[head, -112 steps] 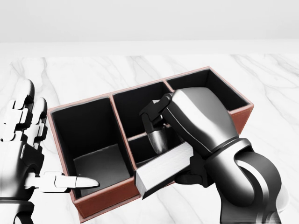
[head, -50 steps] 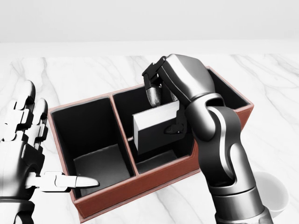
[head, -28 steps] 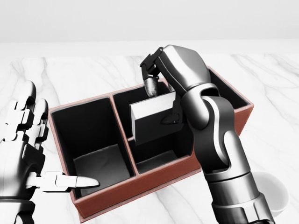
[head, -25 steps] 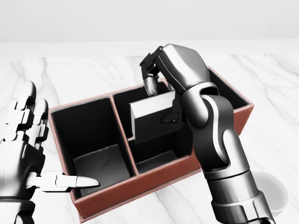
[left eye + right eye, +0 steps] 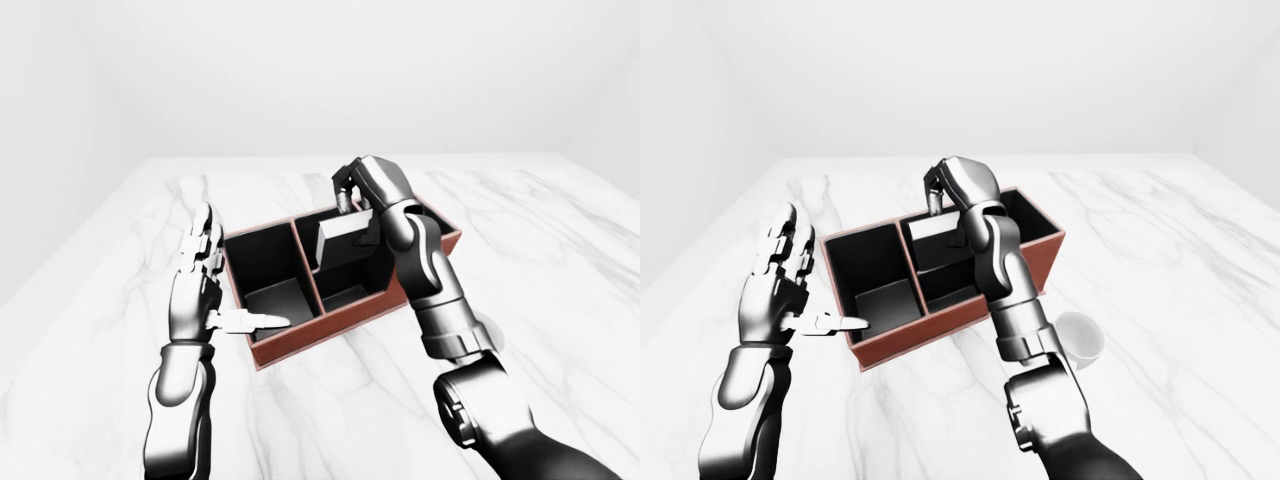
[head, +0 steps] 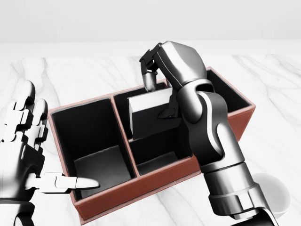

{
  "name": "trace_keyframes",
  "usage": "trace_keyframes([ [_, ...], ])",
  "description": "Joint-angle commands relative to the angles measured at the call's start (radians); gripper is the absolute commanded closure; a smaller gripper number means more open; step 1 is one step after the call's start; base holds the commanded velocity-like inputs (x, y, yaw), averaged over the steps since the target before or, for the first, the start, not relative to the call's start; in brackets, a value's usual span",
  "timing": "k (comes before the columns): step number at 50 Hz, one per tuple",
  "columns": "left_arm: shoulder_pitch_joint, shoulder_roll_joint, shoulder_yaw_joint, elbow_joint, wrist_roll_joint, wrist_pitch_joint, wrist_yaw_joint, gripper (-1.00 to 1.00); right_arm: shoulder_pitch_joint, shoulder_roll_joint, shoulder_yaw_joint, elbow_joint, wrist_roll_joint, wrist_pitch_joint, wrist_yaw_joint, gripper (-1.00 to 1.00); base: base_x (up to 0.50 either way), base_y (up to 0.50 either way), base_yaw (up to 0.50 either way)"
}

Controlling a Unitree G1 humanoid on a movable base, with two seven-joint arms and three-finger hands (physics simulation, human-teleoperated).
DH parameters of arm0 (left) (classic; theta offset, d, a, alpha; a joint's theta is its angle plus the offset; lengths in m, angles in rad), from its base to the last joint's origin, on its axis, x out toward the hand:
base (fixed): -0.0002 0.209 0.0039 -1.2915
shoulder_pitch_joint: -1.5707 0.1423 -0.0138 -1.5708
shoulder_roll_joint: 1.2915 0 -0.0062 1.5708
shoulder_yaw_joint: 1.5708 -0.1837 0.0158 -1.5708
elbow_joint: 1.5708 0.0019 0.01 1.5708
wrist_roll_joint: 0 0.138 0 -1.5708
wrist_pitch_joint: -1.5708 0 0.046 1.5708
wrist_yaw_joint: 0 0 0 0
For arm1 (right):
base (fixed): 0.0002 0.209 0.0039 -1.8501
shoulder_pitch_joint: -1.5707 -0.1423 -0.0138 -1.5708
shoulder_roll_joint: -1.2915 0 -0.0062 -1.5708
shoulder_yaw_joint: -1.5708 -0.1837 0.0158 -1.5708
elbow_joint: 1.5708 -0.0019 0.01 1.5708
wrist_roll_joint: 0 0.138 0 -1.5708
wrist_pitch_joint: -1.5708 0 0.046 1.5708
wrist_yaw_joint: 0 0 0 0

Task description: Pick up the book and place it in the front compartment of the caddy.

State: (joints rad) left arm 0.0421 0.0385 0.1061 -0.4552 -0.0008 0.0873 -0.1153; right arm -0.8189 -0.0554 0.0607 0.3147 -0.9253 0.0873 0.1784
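Firstly, at the left edge of the head view the left hand (image 6: 26, 146) stands upright with its fingers spread and released, and it holds nothing; one finger (image 6: 70, 182) points to the right over the lower left corner of the caddy (image 6: 122, 188). The caddy is a red-brown box with black inside, and it lies at an angle on the white marble table (image 6: 84, 70). Its left compartment is large and has nothing in it. To the right of this one, the middle part is divided into an upper and a lower compartment, and at the far right is one more compartment, mostly hidden behind the right arm. The book (image 6: 149, 115), grey with a white top edge, is in the middle part, tilted, with its upper half above the rim. The right hand (image 6: 162, 82) comes from above and grasps the book at its top, one fingertip on the upper edge and the thumb on the side face. In the right-eye view a white cup (image 5: 1080, 340) stands on the table just right of the caddy.
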Motion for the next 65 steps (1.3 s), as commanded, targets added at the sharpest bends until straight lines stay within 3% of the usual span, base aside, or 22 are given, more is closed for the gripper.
trace_keyframes([
  [1,-0.001,0.0,0.001,-0.005,-0.001,0.0,0.0,-1.0,-0.027,0.001,-0.006,0.041,-0.017,0.0,-0.07,1.0,0.0,0.0,0.0],
  [18,0.001,-0.001,-0.001,0.002,0.0,0.0,0.0,-1.0,-0.056,0.008,-0.004,0.096,-0.004,-0.001,-0.121,1.0,0.0,0.0,0.0],
  [33,-0.001,0.001,0.002,-0.009,-0.002,0.0,0.0,-1.0,-0.095,0.017,0.007,0.17,-0.019,-0.049,-0.16,1.0,0.0,0.0,0.0],
  [65,0.0,0.0,-0.001,-0.002,-0.001,0.0,0.0,-1.0,-0.154,0.017,0.006,0.313,-0.026,-0.117,-0.23,1.0,0.0,0.0,0.0],
])
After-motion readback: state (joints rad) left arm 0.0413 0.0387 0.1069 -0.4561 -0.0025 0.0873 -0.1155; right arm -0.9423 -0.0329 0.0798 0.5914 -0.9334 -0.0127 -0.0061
